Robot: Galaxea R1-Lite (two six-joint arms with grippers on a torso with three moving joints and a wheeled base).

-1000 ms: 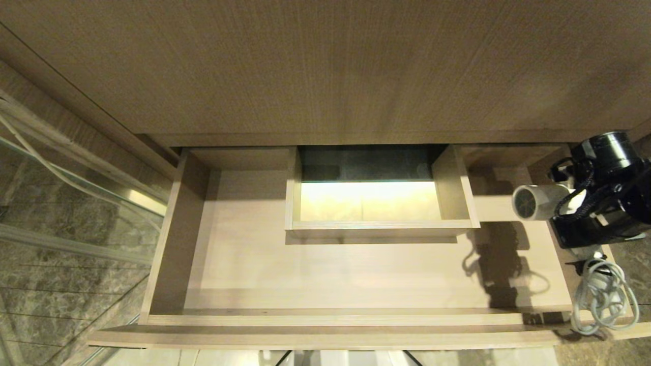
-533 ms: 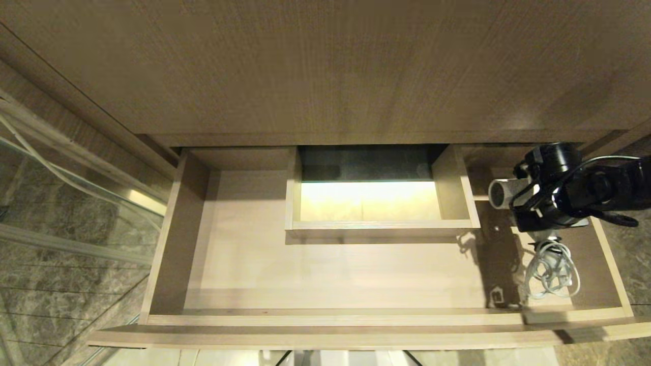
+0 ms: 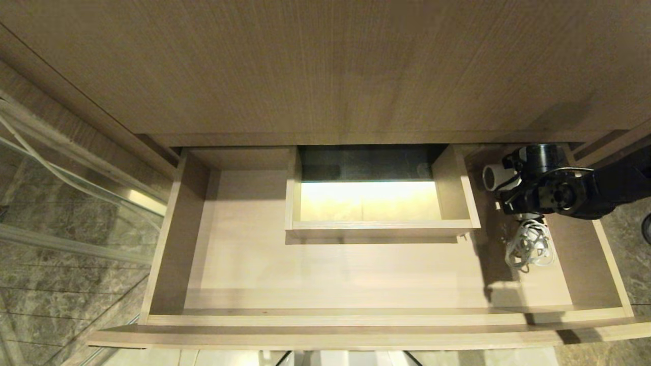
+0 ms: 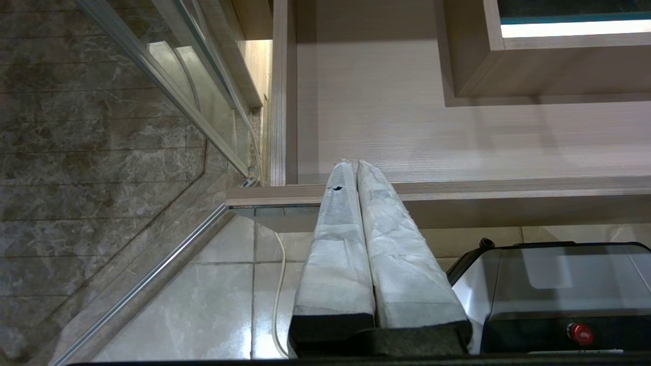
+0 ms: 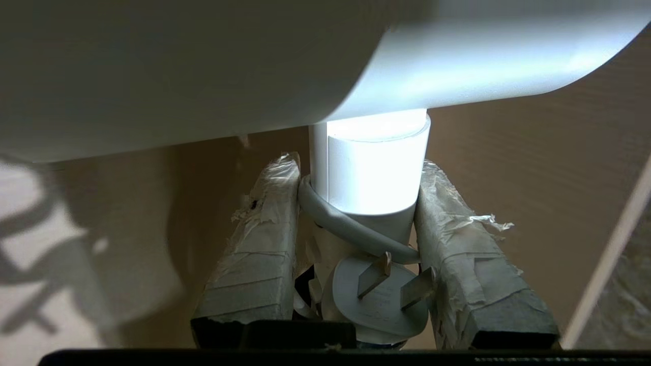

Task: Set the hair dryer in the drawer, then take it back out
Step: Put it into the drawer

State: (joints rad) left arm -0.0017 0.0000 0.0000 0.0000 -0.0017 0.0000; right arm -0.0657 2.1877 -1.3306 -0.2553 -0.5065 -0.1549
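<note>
The drawer (image 3: 325, 319) stands pulled out, its pale floor bare on the left. The white hair dryer (image 3: 495, 177) is low in the drawer's back right corner, barrel pointing left. My right gripper (image 3: 513, 195) is shut on its handle. The right wrist view shows the taped fingers (image 5: 264, 229) clamping the white handle (image 5: 374, 168), with the plug (image 5: 379, 300) tucked between them and the barrel (image 5: 254, 66) overhead. The coiled cord (image 3: 529, 246) lies on the drawer floor just in front of the gripper. My left gripper (image 4: 354, 163) is shut and empty, parked before the drawer front (image 4: 508, 188).
A boxed cut-out (image 3: 381, 223) sits mid-back in the drawer, just left of the dryer. A wood-grain panel (image 3: 325, 66) overhangs the back. A glass partition (image 3: 61, 213) stands to the left. My base (image 4: 559, 295) is below the drawer front.
My right arm carried the hair dryer left, back and down into the drawer's right rear corner. The cord moved from the front right rim onto the drawer floor.
</note>
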